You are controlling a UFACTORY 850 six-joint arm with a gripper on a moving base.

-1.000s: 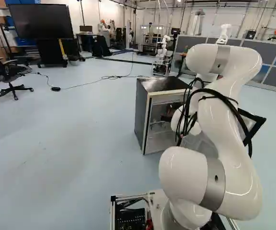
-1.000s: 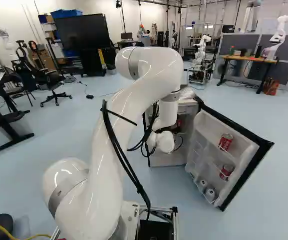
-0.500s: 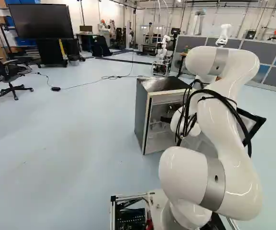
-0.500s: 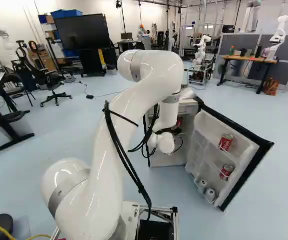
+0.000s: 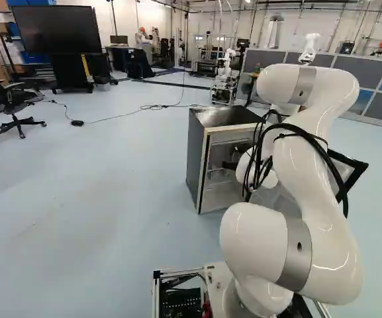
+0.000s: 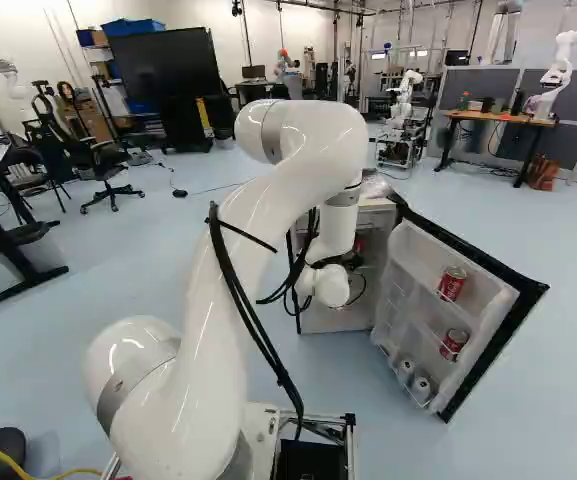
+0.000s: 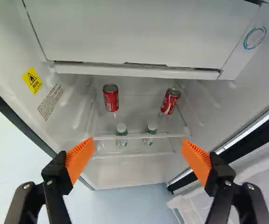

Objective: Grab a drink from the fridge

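Reaching ahead from the base, the arm [image 6: 268,215] bends down to the mouth of the fridge [image 5: 197,159], whose door [image 6: 418,262] stands open and bears more drinks, among them two red cans, well aside from the line of reach. The hand [image 7: 138,141] is open, its orange pads wide apart with nothing between them, and it points into the fridge. Ahead of it comes the rim of the shelf [image 7: 139,136], and beyond that rim stand the two red cans inside: the first can [image 7: 111,97] towards the finger away from the door, the second can [image 7: 170,101] towards the finger on the door side. Neither lies straight down the middle of the gap, so the coming move seems to need a small sideways shift to one can before going deeper. The first stands upright, its long axis across the way the fingers close, which should suit a grip round its sides; the second looks tilted, perhaps only from the viewing angle. Lower down stand two bottles [image 7: 121,135] with pale caps. Going in, the hand should keep below the white compartment [image 7: 139,35] and clear of the shelf rim.
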